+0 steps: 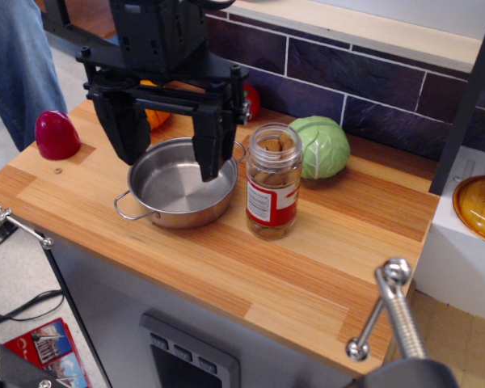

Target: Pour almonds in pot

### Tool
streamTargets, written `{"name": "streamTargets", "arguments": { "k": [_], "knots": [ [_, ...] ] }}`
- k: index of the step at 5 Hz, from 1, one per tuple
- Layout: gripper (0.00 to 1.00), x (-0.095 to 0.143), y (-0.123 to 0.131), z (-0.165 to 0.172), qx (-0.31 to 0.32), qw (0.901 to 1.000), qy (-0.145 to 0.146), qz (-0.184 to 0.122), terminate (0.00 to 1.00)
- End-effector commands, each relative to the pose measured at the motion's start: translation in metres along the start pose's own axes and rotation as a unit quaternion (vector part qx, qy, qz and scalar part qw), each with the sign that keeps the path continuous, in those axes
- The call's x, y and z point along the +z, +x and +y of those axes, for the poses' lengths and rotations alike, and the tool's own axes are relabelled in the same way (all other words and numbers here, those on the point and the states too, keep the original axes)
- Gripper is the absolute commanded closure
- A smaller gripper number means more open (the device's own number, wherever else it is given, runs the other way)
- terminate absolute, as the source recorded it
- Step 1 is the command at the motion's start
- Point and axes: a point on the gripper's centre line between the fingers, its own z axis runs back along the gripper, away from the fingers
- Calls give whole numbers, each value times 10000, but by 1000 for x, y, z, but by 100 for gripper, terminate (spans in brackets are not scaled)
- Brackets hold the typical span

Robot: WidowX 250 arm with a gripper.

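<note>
The almonds show as brown nuts inside a clear cylindrical jar with a red-and-white label, standing upright on the wooden counter. The pot, a shallow shiny steel pan with wire loop handles, sits just left of the jar and looks empty. My black gripper hangs over the pot with its two fingers spread wide apart and nothing between them. Its right finger is a short way left of the jar, not touching it.
A green cabbage lies behind the jar. An orange toy pumpkin and a red item sit behind the gripper. A red dome is at the counter's left end. An orange glass lid rests at right. A person's leg stands far left.
</note>
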Motion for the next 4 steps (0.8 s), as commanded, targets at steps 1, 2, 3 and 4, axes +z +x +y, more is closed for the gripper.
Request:
{"name": "streamTargets", "arguments": {
  "k": [1, 2, 3, 4],
  "knots": [
    [0, 0, 0, 0, 0, 10000, 0, 0, 0],
    [0, 12, 21, -18, -784, 9968, 160, 83, 0],
    [0, 6, 35, -42, -1980, 9742, 812, 719, 0],
    [0, 5, 50, -60, -2911, 9412, 1339, 1068, 0]
  ]
}}
